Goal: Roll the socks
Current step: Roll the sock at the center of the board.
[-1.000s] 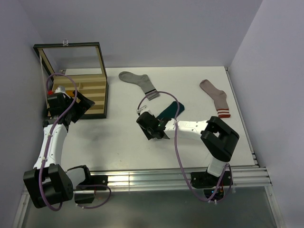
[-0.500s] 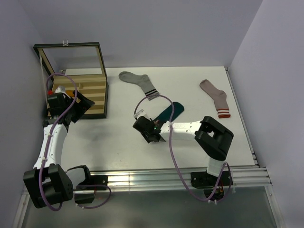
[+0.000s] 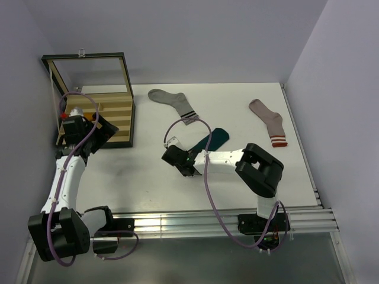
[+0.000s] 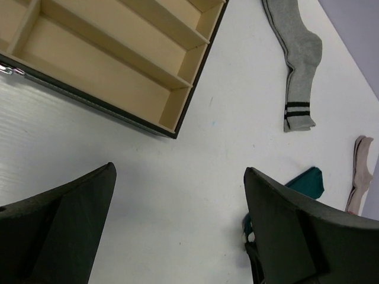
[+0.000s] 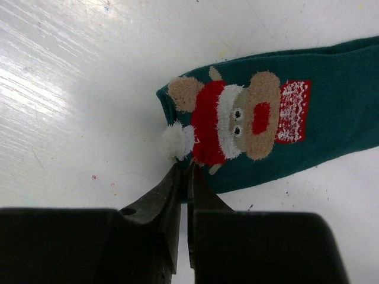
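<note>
One of the socks, a dark teal sock [image 3: 215, 137] with a Santa-bear figure, lies flat at mid-table; it also shows in the right wrist view [image 5: 323, 118] and the left wrist view [image 4: 308, 180]. My right gripper [image 3: 188, 160] is low over its cuff end. In the right wrist view the right gripper [image 5: 188, 167] has its jaws pinched together on the cuff's near edge, beside the white pompom. My left gripper [image 3: 98, 132] hovers by the box; its jaws [image 4: 177, 171] stand wide open over bare table. Two other socks are in view.
An open wooden box [image 3: 108, 113] with slatted compartments stands at the far left [image 4: 118, 53]. A grey striped sock [image 3: 175, 104] lies behind the teal one, and a pinkish-beige sock [image 3: 269, 122] lies at the far right.
My right gripper has barely moved along the table and its jaws have closed on the teal sock's cuff edge. The left arm has hardly moved.
</note>
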Action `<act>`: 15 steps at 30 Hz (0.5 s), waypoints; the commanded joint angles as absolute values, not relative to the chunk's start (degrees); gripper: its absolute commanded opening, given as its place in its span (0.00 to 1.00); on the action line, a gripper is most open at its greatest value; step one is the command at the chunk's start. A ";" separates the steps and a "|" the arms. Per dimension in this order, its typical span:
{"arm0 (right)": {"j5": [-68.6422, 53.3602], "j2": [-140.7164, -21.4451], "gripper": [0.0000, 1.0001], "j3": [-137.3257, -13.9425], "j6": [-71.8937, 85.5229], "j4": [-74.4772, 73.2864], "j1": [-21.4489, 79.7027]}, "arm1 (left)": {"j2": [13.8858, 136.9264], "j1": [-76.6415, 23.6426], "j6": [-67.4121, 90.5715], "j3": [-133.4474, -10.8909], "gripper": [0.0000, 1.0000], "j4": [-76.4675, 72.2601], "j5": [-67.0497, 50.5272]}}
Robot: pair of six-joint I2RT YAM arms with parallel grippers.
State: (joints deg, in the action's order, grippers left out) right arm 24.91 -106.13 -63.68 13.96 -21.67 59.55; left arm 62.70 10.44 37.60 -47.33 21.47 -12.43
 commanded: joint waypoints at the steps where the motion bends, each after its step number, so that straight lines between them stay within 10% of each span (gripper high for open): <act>1: 20.40 -109.51 0.07 -65.39 14.41 -22.33 60.12 | 60.30 6.43 38.93 -48.16 0.95 22.76 -7.04; 15: -19.27 -102.66 0.00 -61.01 22.57 -5.13 46.16 | 62.40 -12.38 51.58 -39.56 0.93 14.79 -7.20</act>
